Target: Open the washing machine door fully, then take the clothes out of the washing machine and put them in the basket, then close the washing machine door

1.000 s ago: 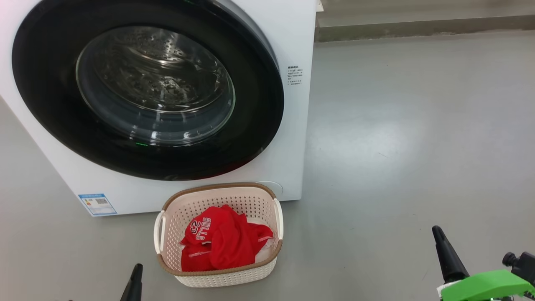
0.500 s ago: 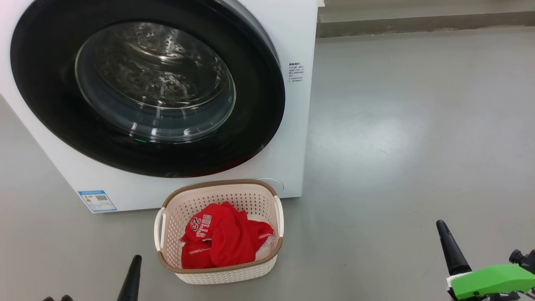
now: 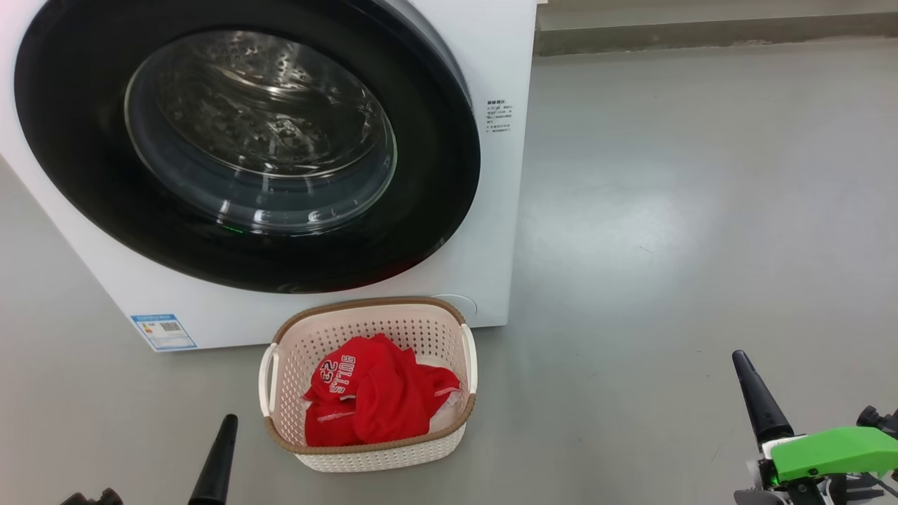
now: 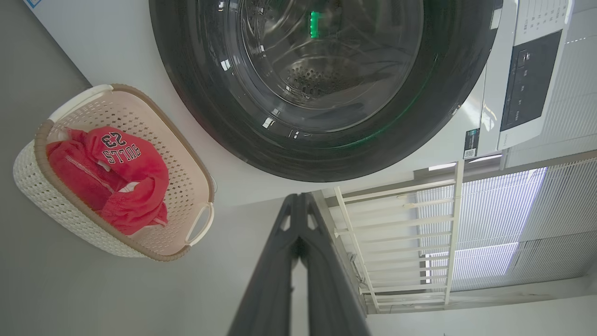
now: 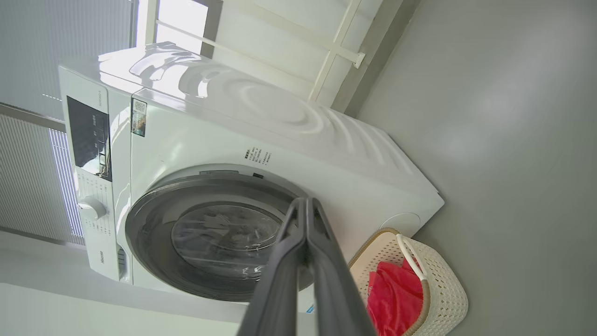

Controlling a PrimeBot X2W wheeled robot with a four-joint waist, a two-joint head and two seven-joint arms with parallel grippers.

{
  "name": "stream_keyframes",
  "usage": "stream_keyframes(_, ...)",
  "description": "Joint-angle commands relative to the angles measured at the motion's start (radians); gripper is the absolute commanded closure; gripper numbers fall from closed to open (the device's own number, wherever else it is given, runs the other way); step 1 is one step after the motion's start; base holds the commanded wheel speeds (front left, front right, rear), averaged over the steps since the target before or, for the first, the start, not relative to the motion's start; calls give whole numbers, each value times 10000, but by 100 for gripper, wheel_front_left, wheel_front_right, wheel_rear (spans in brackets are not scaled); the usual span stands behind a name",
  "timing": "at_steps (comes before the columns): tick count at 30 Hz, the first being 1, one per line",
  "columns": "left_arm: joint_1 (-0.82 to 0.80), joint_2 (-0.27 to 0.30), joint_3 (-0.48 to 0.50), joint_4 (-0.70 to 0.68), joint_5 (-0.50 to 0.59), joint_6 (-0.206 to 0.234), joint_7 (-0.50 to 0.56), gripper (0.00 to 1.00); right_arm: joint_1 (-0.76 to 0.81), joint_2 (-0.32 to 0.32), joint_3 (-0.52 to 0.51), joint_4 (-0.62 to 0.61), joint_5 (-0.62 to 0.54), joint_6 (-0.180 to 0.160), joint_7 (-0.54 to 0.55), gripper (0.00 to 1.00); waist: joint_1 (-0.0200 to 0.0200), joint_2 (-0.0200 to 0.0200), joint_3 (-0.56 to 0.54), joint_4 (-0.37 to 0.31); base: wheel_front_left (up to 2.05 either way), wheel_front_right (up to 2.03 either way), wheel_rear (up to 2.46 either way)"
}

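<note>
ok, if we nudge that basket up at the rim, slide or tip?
Likely slides: the basket looks like thin perforated plastic holding only red clothes, so light, on a smooth floor. A high push could tip it, since it narrows toward the base.

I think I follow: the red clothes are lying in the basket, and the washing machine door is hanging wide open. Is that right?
Not quite. The head view shows the washing machine door shut flat against the washing machine, not hanging open. The red clothes do lie in the basket.
</note>
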State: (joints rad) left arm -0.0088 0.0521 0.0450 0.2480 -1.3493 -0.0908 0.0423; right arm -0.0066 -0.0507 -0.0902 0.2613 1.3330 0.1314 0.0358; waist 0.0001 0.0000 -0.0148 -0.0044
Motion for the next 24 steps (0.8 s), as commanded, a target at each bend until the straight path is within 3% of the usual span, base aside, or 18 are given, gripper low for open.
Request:
stream_keyframes(1,-513,84,362,-170,-323,-165,100,100,-539,-64,53,-238,436,-5,83,100,-1,0,13,4,0,0,0)
stream_keyframes(24,-994,-18,692,-25,-2591,-399,712,100,-1008,-37,-185,-168,2798,-7,734,100,-1,0,179,44,0,0,0)
